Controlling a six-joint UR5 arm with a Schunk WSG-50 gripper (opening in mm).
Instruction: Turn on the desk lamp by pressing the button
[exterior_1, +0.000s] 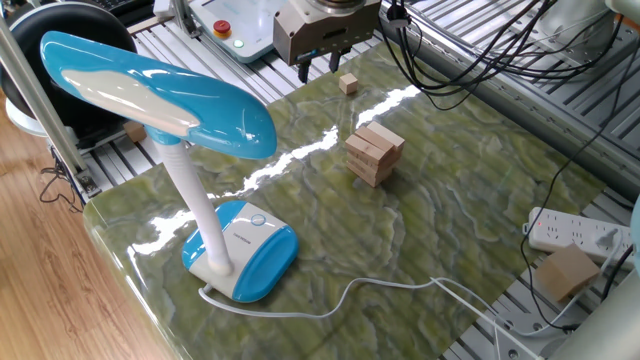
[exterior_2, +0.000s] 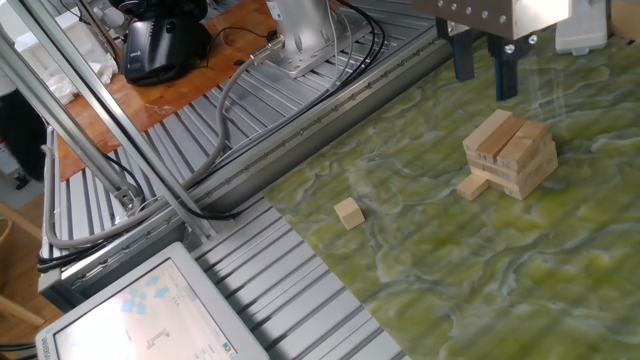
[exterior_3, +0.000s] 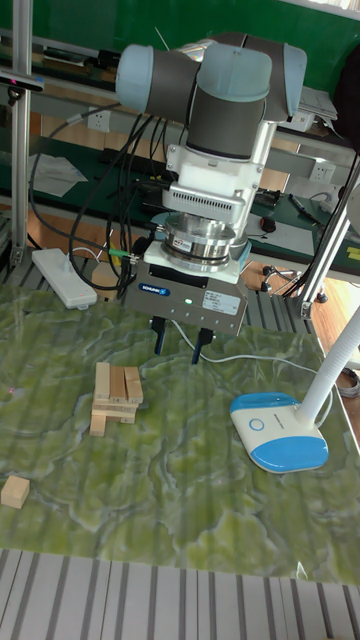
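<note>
The desk lamp (exterior_1: 150, 95) stands at the table's front left: long blue-and-white head, white curved neck, rounded blue base (exterior_1: 245, 250). On the base's top sits the button (exterior_1: 258, 220), small, round and white with a light blue ring; it also shows in the tall view as the button (exterior_3: 257, 423) on the lamp base (exterior_3: 278, 430). My gripper (exterior_1: 315, 68) hangs above the table's far edge, well away from the lamp base. Its fingers point down with a gap and nothing between them, as the gripper (exterior_2: 485, 68) and the gripper (exterior_3: 181, 342) show.
A stack of wooden blocks (exterior_1: 373, 153) stands mid-table near the gripper, and a small wooden cube (exterior_1: 347, 83) lies at the far edge. The lamp's white cord (exterior_1: 350, 290) runs right toward a power strip (exterior_1: 570, 232). A grey control box with a red button (exterior_1: 222, 27) sits behind.
</note>
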